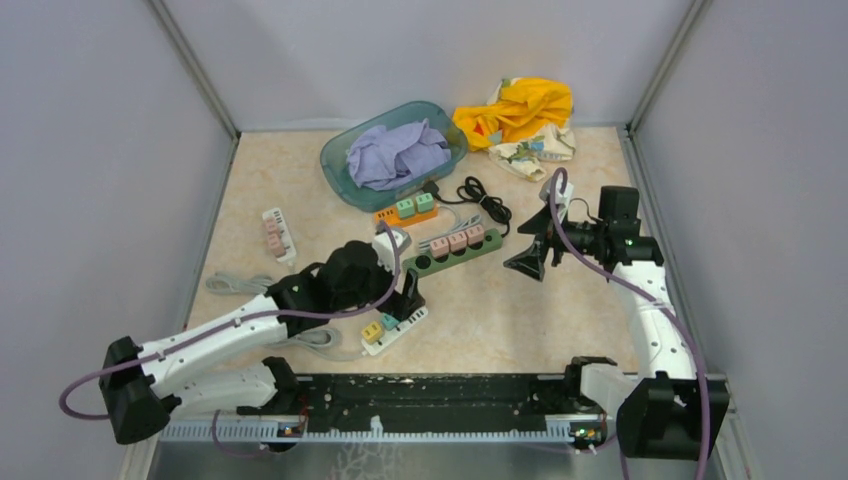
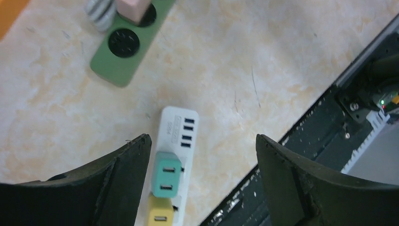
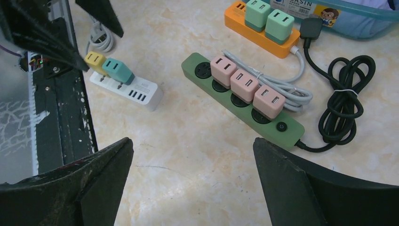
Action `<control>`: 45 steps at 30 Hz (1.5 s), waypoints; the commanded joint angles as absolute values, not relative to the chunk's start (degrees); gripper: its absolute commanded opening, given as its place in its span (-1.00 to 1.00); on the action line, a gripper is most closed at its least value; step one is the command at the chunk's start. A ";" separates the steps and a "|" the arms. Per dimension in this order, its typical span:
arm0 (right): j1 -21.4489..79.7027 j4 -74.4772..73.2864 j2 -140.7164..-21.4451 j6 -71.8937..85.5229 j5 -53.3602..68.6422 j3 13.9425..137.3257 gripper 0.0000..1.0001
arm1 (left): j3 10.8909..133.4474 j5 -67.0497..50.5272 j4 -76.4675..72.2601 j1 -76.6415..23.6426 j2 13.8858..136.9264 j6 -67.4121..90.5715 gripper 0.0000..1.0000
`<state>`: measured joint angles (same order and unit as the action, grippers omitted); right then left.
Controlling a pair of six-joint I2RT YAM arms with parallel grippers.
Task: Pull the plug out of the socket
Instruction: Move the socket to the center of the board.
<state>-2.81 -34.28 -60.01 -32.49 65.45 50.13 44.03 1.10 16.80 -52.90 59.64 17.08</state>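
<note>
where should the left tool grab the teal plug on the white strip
Pinch the teal plug across the width of the white strip, coming from above: it stands up off the strip, and the yellow plug crowds one end, leaving those sides free.

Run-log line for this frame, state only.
left gripper: open above teal plug | teal plug: in white power strip | right gripper: open, empty | unplug: not yet

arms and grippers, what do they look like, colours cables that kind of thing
The left arm and the right arm both have white links joined by bulky black joints. A purple cable loops loosely along each one. The left gripper and the right gripper have broad matte black fingers that taper to blunt tips, a little scuffed along the edges.
</note>
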 commanded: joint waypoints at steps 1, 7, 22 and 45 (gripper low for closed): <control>-2.99 -34.90 -59.48 -36.14 66.85 50.70 0.98 | 45.06 12.07 28.13 -61.04 58.27 22.47 0.76; -2.98 -35.33 -60.14 -36.80 66.52 50.80 0.98 | 48.73 20.47 42.16 -66.93 63.15 31.53 0.81; -3.04 -34.56 -59.06 -37.34 64.42 49.79 0.98 | 41.58 18.73 35.74 -67.24 53.57 29.71 0.92; -3.01 -34.45 -57.99 -37.33 64.21 49.51 0.98 | 36.15 17.45 32.23 -67.16 69.00 33.86 0.89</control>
